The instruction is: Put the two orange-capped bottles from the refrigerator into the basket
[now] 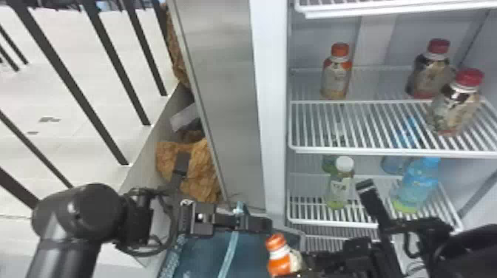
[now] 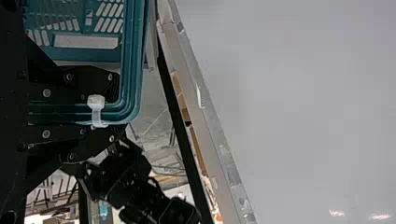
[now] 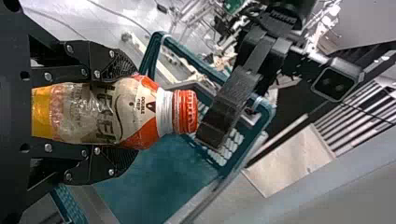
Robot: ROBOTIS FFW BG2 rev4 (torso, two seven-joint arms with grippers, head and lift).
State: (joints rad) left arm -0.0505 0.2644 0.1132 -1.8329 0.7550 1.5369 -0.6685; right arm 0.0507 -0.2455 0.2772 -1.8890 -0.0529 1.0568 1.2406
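Observation:
In the head view my left gripper (image 1: 240,221) is at the rim of the teal basket (image 1: 207,255); in the left wrist view the left gripper (image 2: 114,107) is shut on the basket rim (image 2: 133,60). My right gripper (image 1: 308,260) holds a tilted orange-capped bottle (image 1: 279,257) near the basket's right side. The right wrist view has the right gripper (image 3: 123,112) shut around that bottle (image 3: 105,123), cap pointing away from the palm, with the basket (image 3: 149,191) beyond it. Another orange-capped bottle (image 1: 336,79) stands upright at the left of a refrigerator shelf.
Two red-capped bottles (image 1: 456,105) stand right on the same shelf (image 1: 369,125). Below are a white-capped bottle (image 1: 340,186) and blue bottles (image 1: 418,186). The refrigerator's side edge (image 1: 271,111) rises behind the grippers. My left arm (image 3: 233,102) is close to the held bottle's cap.

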